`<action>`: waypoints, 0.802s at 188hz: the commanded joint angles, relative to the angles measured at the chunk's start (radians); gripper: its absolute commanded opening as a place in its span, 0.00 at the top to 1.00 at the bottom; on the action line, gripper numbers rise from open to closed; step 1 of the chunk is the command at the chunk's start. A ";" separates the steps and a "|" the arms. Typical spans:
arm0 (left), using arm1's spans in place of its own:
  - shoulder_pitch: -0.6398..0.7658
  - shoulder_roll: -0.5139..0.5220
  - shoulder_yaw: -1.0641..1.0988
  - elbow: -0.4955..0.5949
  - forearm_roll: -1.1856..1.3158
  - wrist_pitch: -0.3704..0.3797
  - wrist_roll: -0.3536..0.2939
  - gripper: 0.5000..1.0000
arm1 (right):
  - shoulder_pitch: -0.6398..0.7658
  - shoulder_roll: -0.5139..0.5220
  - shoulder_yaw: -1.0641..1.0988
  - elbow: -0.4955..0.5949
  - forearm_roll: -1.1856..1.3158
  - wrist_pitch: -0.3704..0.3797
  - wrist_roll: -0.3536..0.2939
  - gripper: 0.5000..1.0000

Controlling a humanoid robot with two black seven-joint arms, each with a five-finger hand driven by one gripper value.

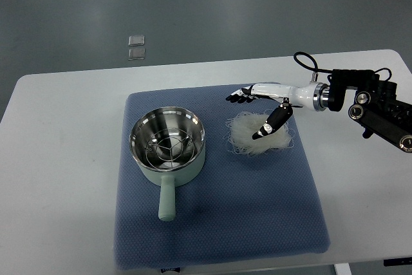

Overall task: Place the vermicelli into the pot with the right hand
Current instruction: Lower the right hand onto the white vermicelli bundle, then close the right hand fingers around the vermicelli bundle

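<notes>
Lying well inside the edges of a blue textured mat [257,223] on a white table [58,159], a loose, pale nest of vermicelli [248,138] is seen just right of a round, mint-green pot [168,148] with a shiny metal inside and 1 handle pointing toward the near edge. Bare mat is left around both. The right hand [257,104] is held over the vermicelli, fingers spread, thumb angled down, nothing gripped.

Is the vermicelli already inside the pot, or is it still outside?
Outside. The vermicelli lies on the blue mat, right of the pot, which holds only a wire rack. The open right hand is above it.
</notes>
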 commanded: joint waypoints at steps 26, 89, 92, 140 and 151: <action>0.000 0.000 0.000 0.000 0.000 0.000 0.000 0.00 | 0.021 -0.012 -0.084 0.000 -0.044 -0.011 0.000 0.15; 0.000 0.000 0.000 0.000 0.000 0.000 0.000 0.00 | 0.014 -0.007 -0.118 -0.007 -0.104 -0.076 0.002 0.15; 0.000 0.000 0.000 0.000 0.000 0.000 0.000 0.00 | 0.014 -0.007 -0.129 -0.007 -0.104 -0.085 0.002 0.15; 0.000 0.000 0.000 0.000 0.000 0.000 0.000 0.00 | 0.020 -0.009 -0.182 -0.015 -0.105 -0.145 0.002 0.18; -0.001 0.000 0.000 0.000 0.000 0.000 0.000 0.00 | 0.021 -0.009 -0.182 -0.015 -0.105 -0.146 0.003 0.25</action>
